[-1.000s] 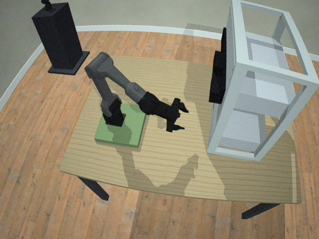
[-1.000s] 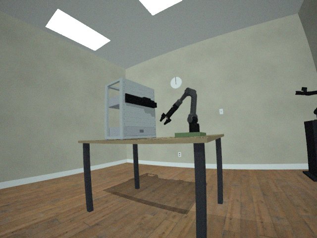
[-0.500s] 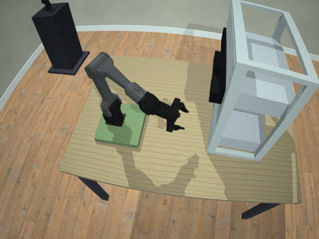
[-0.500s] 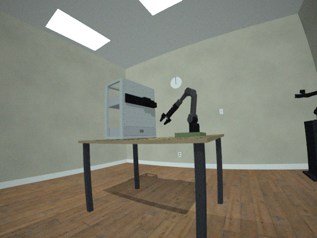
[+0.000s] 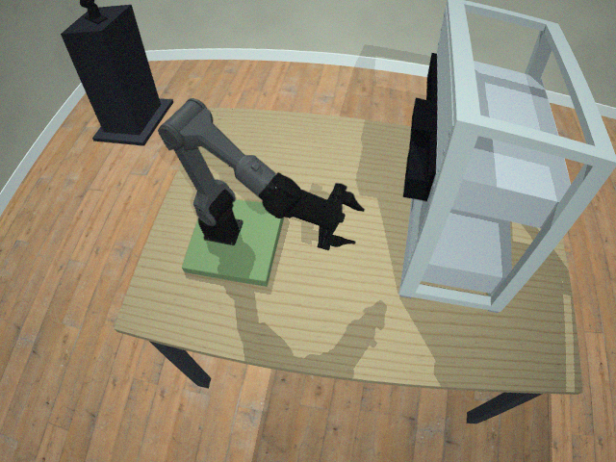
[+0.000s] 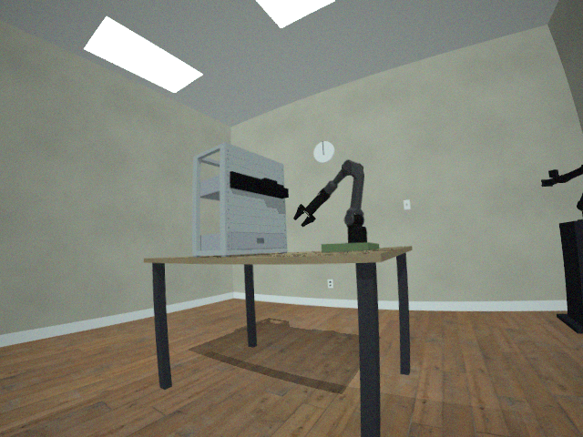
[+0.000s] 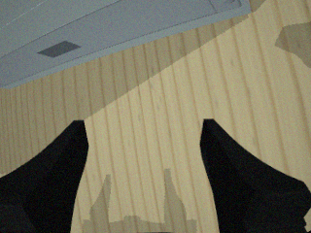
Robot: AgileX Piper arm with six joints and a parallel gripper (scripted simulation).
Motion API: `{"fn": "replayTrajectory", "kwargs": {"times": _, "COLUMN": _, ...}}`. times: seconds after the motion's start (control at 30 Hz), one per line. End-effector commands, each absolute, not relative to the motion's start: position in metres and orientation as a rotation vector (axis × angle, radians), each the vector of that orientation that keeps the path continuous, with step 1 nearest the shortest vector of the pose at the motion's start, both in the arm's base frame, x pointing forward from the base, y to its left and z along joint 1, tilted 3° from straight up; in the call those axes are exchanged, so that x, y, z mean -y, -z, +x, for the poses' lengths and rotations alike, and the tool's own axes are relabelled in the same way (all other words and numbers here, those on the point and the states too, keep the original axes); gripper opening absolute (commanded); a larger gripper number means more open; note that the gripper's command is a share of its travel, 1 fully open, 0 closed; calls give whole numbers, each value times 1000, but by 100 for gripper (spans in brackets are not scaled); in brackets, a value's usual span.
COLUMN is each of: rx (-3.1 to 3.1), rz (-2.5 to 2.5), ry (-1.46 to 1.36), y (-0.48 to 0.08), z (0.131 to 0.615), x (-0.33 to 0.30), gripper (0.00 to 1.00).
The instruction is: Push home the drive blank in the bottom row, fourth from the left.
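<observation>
Gripper is hanging with fingers spread wide and holding nothing, well short of the rack, while the storage chassis is sitting high on its front. You are risking a wide finger catching a neighbouring blank; the target blank itself is too small to pick out here.

We see a bare test room, much like a lab: plain beige walls, a plank floor, ceiling light panels, and a wall clock at twelve o'clock above the wooden table, whose equipment rack stands at nine o'clock.
</observation>
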State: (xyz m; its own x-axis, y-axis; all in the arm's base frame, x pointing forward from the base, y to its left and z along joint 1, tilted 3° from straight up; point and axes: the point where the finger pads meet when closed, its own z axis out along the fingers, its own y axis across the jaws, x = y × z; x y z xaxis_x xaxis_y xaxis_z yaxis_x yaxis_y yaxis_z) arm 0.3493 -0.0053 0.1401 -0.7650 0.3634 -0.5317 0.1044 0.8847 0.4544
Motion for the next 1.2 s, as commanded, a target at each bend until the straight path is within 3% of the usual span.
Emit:
{"fn": "replayTrajectory", "kwargs": {"times": 0.0, "rx": -2371, "rz": 381, "ry": -573, "y": -149, "z": 346, "x": 2, "gripper": 100}}
{"fn": "replayTrajectory", "kwargs": {"times": 0.2, "rx": -2268, "rz": 490, "ry": -657, "y": -171, "z": 339, "x": -7, "gripper": 100}}
{"fn": "replayTrajectory", "kwargs": {"times": 0.57, "rx": -1790, "rz": 880, "ry": -943, "y": -258, "z": 310, "x": -43, "gripper": 100}}
{"fn": "replayTrajectory", "kwargs": {"times": 1.17, "rx": -1456, "rz": 1085, "ry": -1080, "y": -313, "z": 295, "x": -66, "gripper": 100}}
